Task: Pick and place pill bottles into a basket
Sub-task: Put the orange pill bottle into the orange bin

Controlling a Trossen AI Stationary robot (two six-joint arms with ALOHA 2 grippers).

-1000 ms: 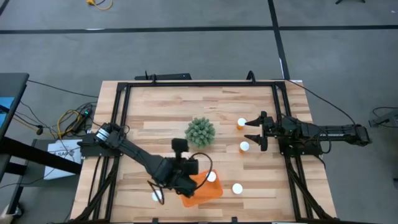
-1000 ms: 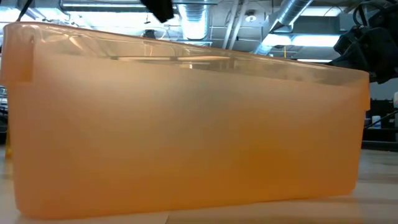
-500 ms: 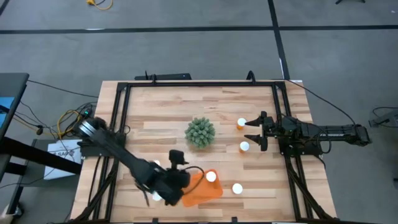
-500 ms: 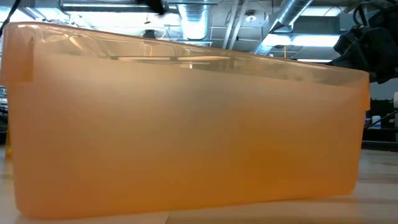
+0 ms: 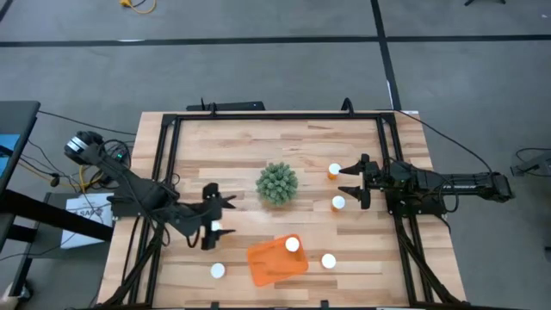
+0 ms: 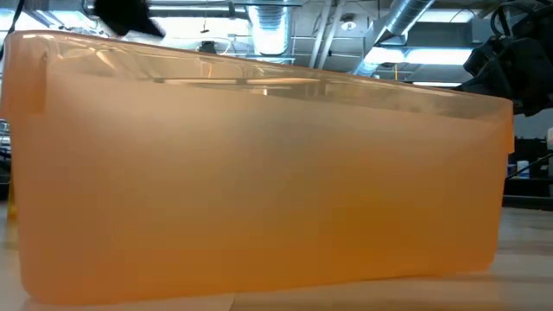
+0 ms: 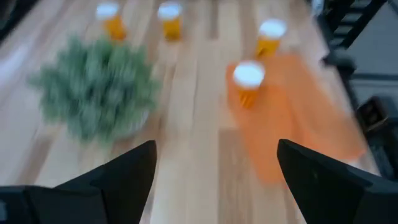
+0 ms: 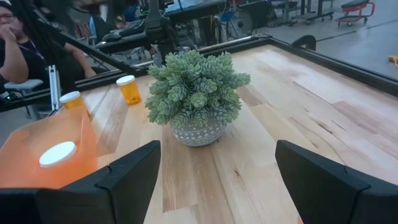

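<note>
The left tool [image 5: 219,217] has pulled clear of the basket [image 5: 274,262], where it hung a second ago. It now sits over the left half of the tabletop [image 5: 224,146], left of the green plant [image 5: 276,182], fingers spread wide with nothing between them.

One pill bottle [image 5: 293,244] stands inside the basket near its far rim, white cap up. We judge that one drop is complete and the arm is free to go for another.

Five bottles remain outside:
- The nearest bottle [image 5: 218,270] is at the front edge, left of the basket.
- What looks like a cap [image 5: 215,228] shows just beside the left tool, half hidden by it.
- A third bottle [image 5: 328,260] stands just right of the basket.
- Two more [image 5: 334,170] [image 5: 338,203] flank the right tool [image 5: 346,182].

The right tool has not moved over the past second. It waits at the right side of the tabletop, fingers spread and empty, facing the plant.

At tabletop height, the basket's orange wall fills almost the whole low view. A seated person [image 8: 15,37] is visible in the room beyond, well away from the work.

We expect the front-left bottles to be the left arm's likeliest next reach.
</note>
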